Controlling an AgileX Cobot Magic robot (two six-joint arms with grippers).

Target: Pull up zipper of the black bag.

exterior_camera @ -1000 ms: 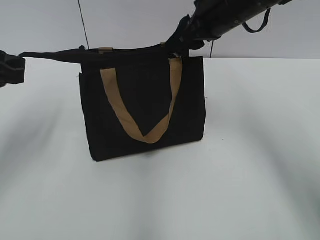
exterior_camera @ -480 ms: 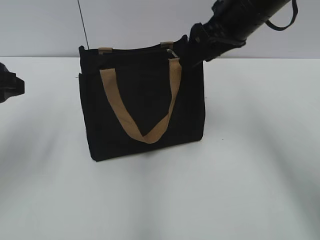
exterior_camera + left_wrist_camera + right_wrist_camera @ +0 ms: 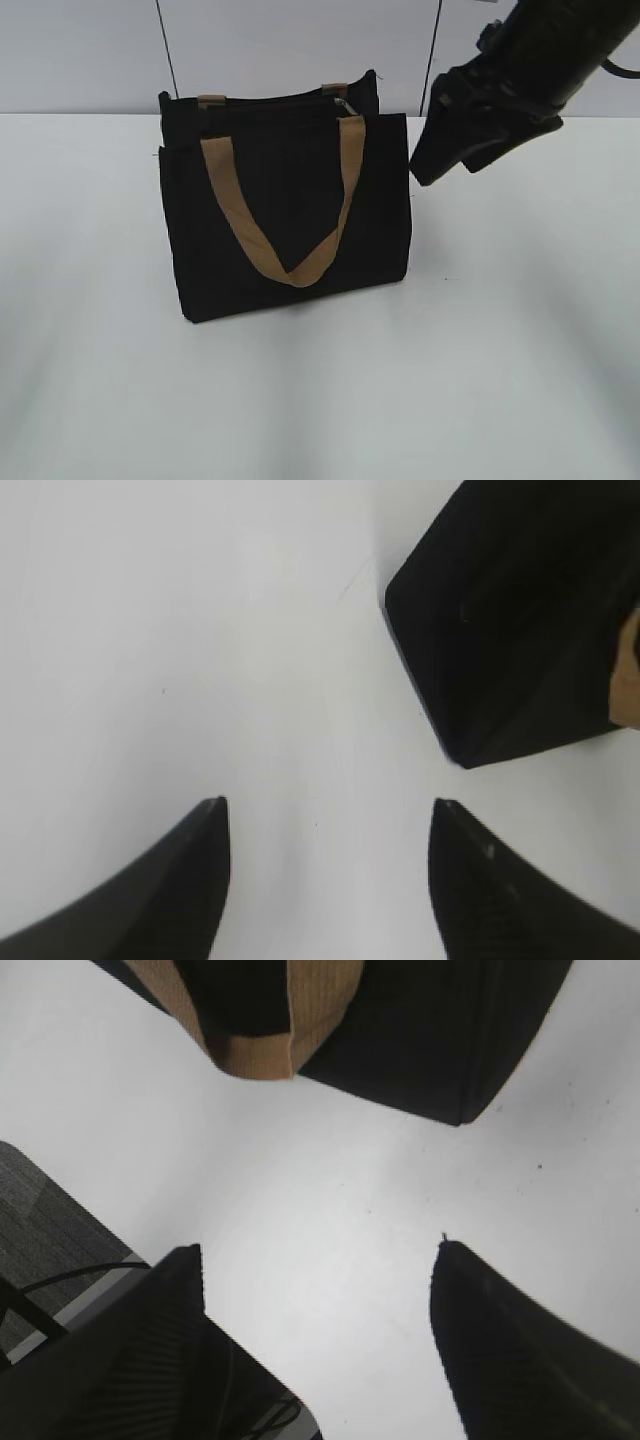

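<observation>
The black bag (image 3: 290,210) is seen standing upright on the white table (image 3: 500,350), left of centre in the exterior view. One tan strap (image 3: 285,215) hangs down over the front panel. The zipper (image 3: 270,98) is seen as a thin line along the top edge, with the small silver pull (image 3: 343,104) near the right end, beside the strap's right anchor. Whether the line is fully shut cannot be told from this angle.

The right gripper (image 3: 320,1360) is held spread and empty in the right wrist view, with only table between its jaws; in the exterior view it is seen off the bag's upper right corner, apart from the fabric. The left gripper (image 3: 325,880) is likewise parted and holding nothing, with a bottom corner of the bag near it in the left wrist view. It is not seen in the exterior view.

Handling judgement: the bag is judged light and soft, likely to slide or fold if pulled unbraced. The pull is small, probably slippery metal; a pinch across its flat tab is suggested, with the top edge steadied at the far end.
</observation>
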